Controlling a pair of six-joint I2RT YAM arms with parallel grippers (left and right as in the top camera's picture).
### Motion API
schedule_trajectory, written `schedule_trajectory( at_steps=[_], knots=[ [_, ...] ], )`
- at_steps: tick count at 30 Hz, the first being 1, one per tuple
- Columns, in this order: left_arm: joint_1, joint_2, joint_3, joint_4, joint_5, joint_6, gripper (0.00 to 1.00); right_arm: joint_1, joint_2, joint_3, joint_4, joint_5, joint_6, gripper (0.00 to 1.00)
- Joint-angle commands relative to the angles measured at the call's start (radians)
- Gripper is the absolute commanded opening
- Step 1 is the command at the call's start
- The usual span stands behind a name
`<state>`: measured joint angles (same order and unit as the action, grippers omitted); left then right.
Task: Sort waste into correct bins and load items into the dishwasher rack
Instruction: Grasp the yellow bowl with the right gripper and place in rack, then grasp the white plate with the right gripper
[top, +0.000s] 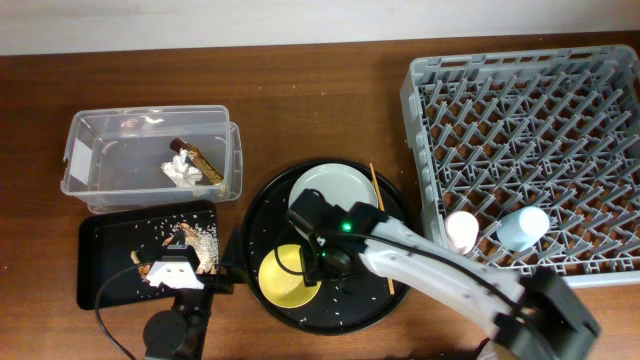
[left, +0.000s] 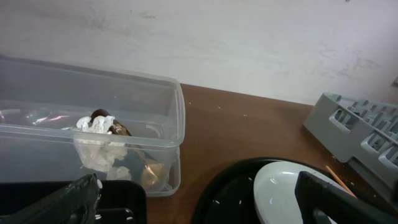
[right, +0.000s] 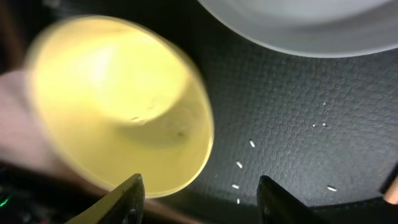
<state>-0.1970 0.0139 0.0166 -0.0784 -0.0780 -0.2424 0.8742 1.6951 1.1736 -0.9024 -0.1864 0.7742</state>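
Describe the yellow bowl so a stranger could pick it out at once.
Find the big grey dishwasher rack on the right; to its left lies a round black tray. On the tray's robot-side part, in front of the pale plate, sits the small yellow bowl, the only yellow thing in view.

Brown wood-grain table (top: 320, 110) ran across the whole overhead view, its far edge meeting a plain white wall (left: 249, 43). Large round black tray (top: 258, 228) sat flat on the table near the front edge, roughly at the middle of the view. At close range in the right wrist view the tray floor (right: 292, 106) showed a fine pebbled texture; in the left wrist view its raised rim (left: 224, 186) was glossy.
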Motion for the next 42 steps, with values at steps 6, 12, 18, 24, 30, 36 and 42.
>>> schedule_trajectory(
  at_steps=[6, 12, 18, 24, 30, 36, 42],
  knots=[
    [-0.001, -0.008, -0.008, 0.003, 0.004, 0.012, 0.99, 0.007, 0.205, -0.010, 0.021, -0.047, 0.133, 0.12],
    [-0.001, -0.008, -0.008, 0.003, 0.004, 0.012, 0.99, -0.032, -0.009, -0.010, -0.003, 0.013, 0.068, 0.04],
    [-0.001, -0.008, -0.008, 0.003, 0.004, 0.012, 0.99, -0.047, -0.461, -0.010, -0.278, 0.766, 0.073, 0.04],
    [-0.001, -0.008, -0.008, 0.003, 0.004, 0.012, 0.99, -0.455, -0.540, -0.010, -0.240, 1.251, 0.071, 0.04],
    [-0.001, -0.008, -0.008, 0.003, 0.004, 0.012, 0.99, -0.784, -0.223, -0.010, 0.004, 1.243, -0.203, 0.04],
    [-0.001, -0.008, -0.008, 0.003, 0.004, 0.012, 0.99, -0.777, 0.039, -0.002, 0.165, 1.435, -0.407, 0.04],
    [-0.001, -0.008, -0.008, 0.003, 0.004, 0.012, 0.99, -0.713, 0.063, -0.001, 0.279, 1.471, -0.561, 0.04]
  ],
)
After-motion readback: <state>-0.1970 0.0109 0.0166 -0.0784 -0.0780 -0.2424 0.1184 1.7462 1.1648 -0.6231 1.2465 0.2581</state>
